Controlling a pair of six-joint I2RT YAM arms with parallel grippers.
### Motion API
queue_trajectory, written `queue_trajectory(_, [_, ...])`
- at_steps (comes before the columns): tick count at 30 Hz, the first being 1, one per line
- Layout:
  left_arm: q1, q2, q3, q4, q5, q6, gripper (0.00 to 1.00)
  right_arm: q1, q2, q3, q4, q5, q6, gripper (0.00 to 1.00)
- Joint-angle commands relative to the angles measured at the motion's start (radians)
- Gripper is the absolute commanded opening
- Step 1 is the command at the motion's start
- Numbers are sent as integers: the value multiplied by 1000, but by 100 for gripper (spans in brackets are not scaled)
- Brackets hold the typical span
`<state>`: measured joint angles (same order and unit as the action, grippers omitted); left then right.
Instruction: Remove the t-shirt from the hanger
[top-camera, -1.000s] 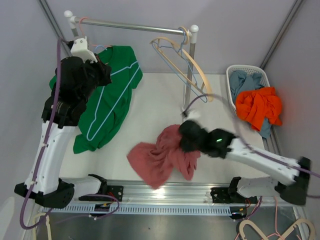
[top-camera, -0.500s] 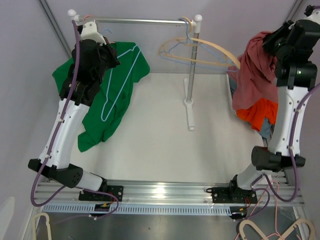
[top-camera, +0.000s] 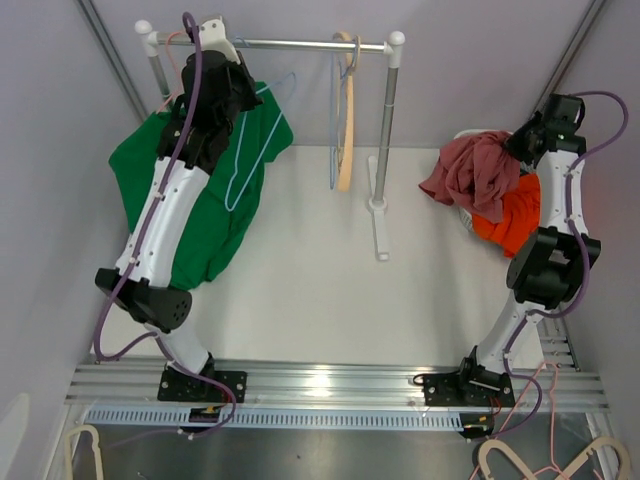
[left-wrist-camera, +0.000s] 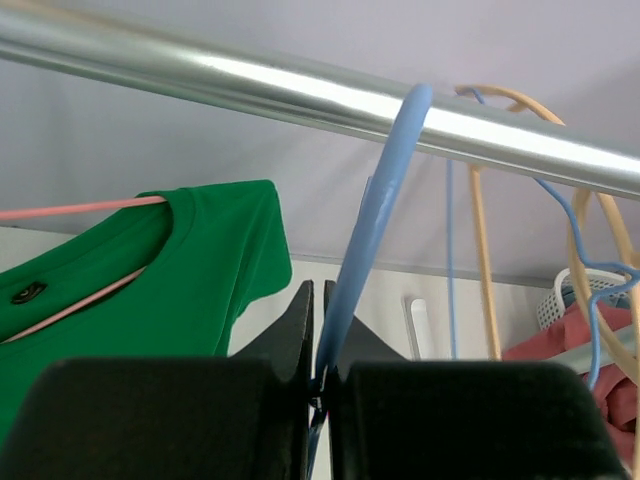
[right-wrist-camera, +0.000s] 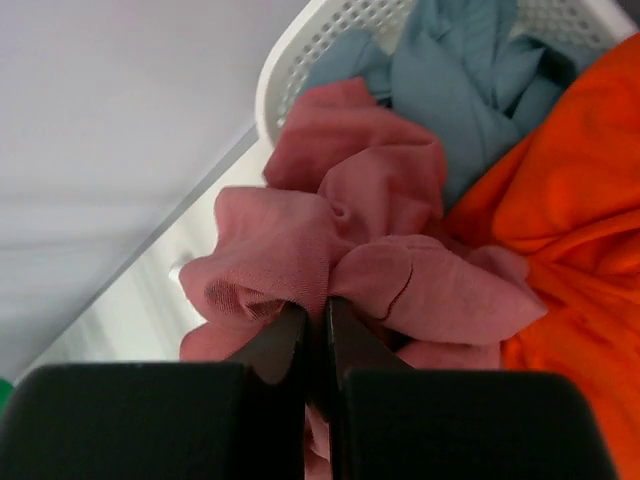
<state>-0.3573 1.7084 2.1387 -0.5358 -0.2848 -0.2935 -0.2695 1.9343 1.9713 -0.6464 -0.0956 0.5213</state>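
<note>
Bright, even light, soft shadows, glare on rail

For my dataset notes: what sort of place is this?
Probably a robot test cell for laundry handling: grey partition walls, a clothes rail with hangers on a white table, and a basket of shirts.

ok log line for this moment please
left claw: shut on blue hanger, hook over rail | right claw: shut on red t-shirt over basket | green t-shirt: on pink hanger
</note>
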Motion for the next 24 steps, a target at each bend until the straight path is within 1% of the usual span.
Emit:
queue_trajectory(1, [-15,19,73,65,2,30,1,-42,-9,67,100,16,46,0])
queue_trajectory(3, [-32,33,75,94,-5,56,1,-46,-17,107,108,7,36,0])
queue_trajectory(5, [-49,39,70,138,-34,89,1,-51,-15,164,97,-39,25,0])
queue_trajectory(7, [-78,43,60,181,-100,123,1,-56,-12,268,79,-78,20,0])
queue_trajectory(9, [-111,45,30,267,-138,187,1,-62,-27,311,94,-96,19,0])
queue_trajectory(10, [-121,46,23,299,-181,212,1,-65,-35,334,108,-92,22,0])
queue_trajectory(11, [-138,51,15,328,-195,250,1,-72,-44,339,117,-70,35,0])
queue_trajectory(12, [-141,56,12,362,-200,258,1,-80,-60,337,132,-64,43,0])
queue_trajectory(15, [-144,92,62,347,-180,248,1,-128,-49,356,133,-87,71,0])
queue_trajectory(17, [-147,126,96,335,-159,234,1,-145,-22,379,61,-90,53,0])
queue_trajectory(19, [-150,145,119,332,-152,223,1,-145,3,335,34,-95,40,0])
queue_trajectory(20, [-155,152,121,333,-139,218,1,-145,8,236,40,-108,40,0])
queue_trajectory(21, [-158,169,124,336,-137,217,1,-142,14,184,47,-133,31,0])
queue_trajectory(22, [-163,178,136,342,-137,224,1,-137,44,143,19,-118,17,0])
queue_trajectory(23, [-172,189,144,344,-142,228,1,-113,73,115,-10,-92,-6,0])
queue_trajectory(24, [-175,212,150,343,-143,231,1,-102,115,126,-53,-76,-73,0])
